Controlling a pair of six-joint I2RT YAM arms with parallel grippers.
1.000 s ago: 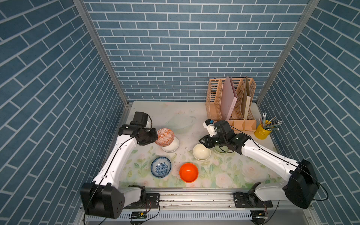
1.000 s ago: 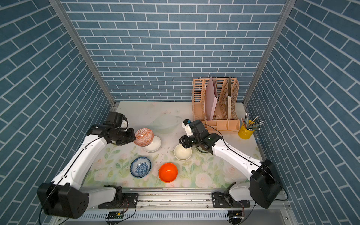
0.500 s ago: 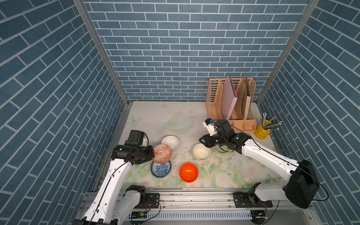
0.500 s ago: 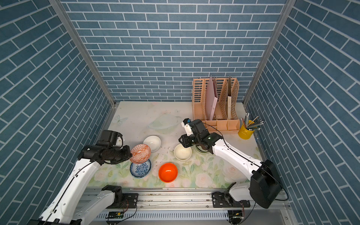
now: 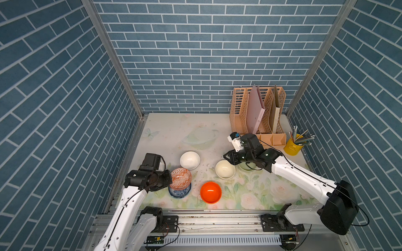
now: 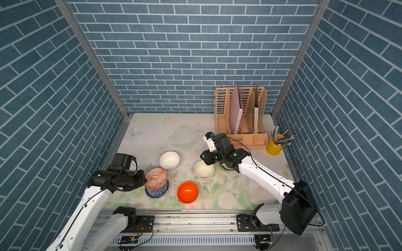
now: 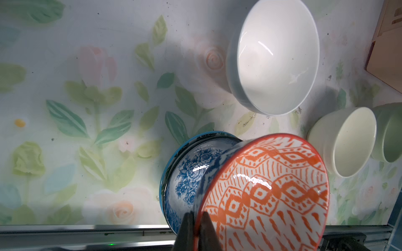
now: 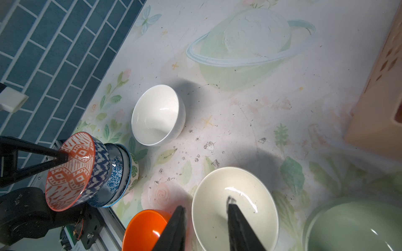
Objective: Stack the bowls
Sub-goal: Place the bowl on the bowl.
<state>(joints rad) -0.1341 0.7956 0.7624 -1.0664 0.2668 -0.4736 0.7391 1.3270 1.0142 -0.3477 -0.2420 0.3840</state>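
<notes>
left jaws: clamped shut on the rim of the red-orange patterned bowl [image 5: 180,178]; the rim pinch keeps the underside free for nesting.
patterned bowl: held tilted, partly inside the blue floral bowl [image 5: 180,193], not yet seated level.
stack base: blue floral bowl is nested in the leaf-print bowl [image 8: 134,171], front-left of the surface [image 5: 174,132].
right jaws: partly open, nothing gripped; hovering above the cream bowl [image 5: 225,169], likely staged for the next pick.
loose: white bowl [image 5: 189,159], orange bowl [image 5: 210,192], pale green bowl [image 8: 352,226] stand single.
</notes>
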